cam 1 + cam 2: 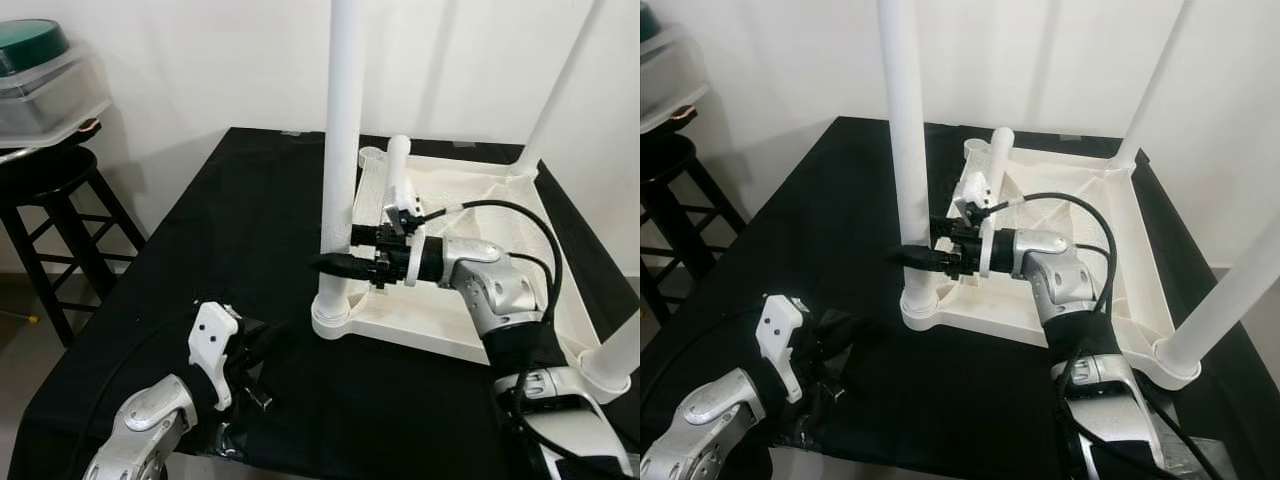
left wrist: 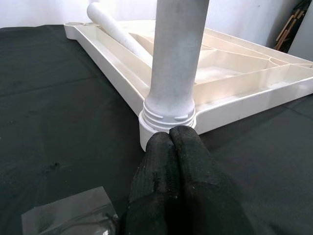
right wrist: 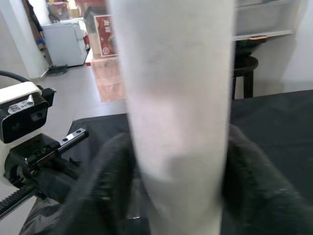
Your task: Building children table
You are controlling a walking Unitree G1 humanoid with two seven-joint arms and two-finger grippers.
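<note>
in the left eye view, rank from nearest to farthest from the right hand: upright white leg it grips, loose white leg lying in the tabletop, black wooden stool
1. Upright white plastic leg, between the right hand fingers.
2. Loose white leg, lying just behind it in the upturned tabletop.
3. Black wooden stool, far off at the robot's left.

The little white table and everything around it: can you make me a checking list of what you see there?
Surface: black cloth covers the worktop.
Job's things: white tabletop lies upside down. Near leg stands upright in its corner socket; two more legs stand at other corners. Loose leg lies inside the tabletop.
Clutter: clear plastic scrap on the cloth.
Grippers: right gripper grasps the near leg low down, a finger on each side. Left gripper is shut, fingertips pointing at that leg's socket.
Cables: black cable loops over the right arm.
Surroundings: black stool carrying a lidded plastic bin; white wall behind.
</note>
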